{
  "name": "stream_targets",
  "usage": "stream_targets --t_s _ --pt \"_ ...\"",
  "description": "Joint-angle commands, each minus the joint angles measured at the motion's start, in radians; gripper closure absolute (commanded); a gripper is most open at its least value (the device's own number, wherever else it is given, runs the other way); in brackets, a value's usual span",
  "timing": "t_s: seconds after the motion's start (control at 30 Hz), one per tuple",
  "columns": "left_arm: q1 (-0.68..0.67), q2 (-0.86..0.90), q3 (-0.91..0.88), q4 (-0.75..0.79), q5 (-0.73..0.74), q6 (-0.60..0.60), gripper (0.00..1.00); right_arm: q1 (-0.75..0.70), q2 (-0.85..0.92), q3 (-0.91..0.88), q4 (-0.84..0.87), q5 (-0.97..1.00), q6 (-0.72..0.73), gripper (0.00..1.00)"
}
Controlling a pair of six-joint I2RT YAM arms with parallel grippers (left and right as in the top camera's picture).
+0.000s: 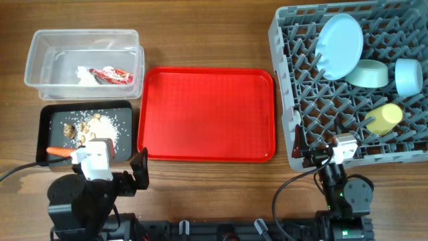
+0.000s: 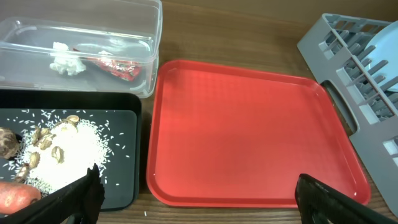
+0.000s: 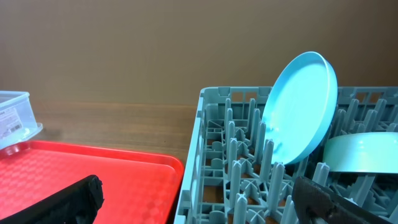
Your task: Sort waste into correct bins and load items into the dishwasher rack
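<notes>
Waste looks sorted: tissue and red wrapper lie in the clear tub at 10 o'clock. Rice scraps, brownish lump and carrot sit in the black tray at 8 o'clock. In the dishwasher rack at 2 o'clock are the plate, on edge between pegs, the green bowl, light blue bowl and yellow cup. The red tray at centre carries nothing. My left end effector at 7 o'clock and right end effector at 5 o'clock both gape wide, holding nothing. I cannot find the white spoon in any view. I judge the step now is to look for it before resting, moving slowly and keeping clear of the rack wall.
</notes>
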Motion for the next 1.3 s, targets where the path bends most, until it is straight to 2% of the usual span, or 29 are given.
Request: stream_targets --t_s 0.0,0.43,0.57,0.7,0.93,1.13,1.27 --pt "-0.003 -0.005 -0.002 0.000 0.016 0.002 0.00 -0.001 0.000 -0.001 0.004 0.014 -0.009 0.00" --pt "-0.003 -0.010 -0.004 -0.029 0.015 0.002 0.00 -0.001 0.000 -0.001 0.004 0.014 -0.009 0.00" --pt "-0.004 -0.051 -0.049 0.013 0.004 0.006 0.00 -0.001 0.000 -0.001 0.004 0.013 -0.009 0.00" --pt "-0.004 -0.148 -0.189 0.141 0.005 0.005 0.00 -0.001 0.000 -0.001 0.004 0.014 -0.008 0.00" --pt "-0.004 -0.323 -0.481 0.463 0.033 0.005 0.00 -0.001 0.000 -0.001 0.004 0.013 -0.009 0.01" --pt "-0.003 -0.323 -0.635 0.825 0.018 0.006 0.00 -0.001 0.000 -0.001 0.004 0.014 -0.008 0.00" --pt "-0.004 -0.323 -0.690 0.974 -0.005 0.010 0.00 -0.001 0.000 -0.001 0.004 0.013 -0.009 0.00"
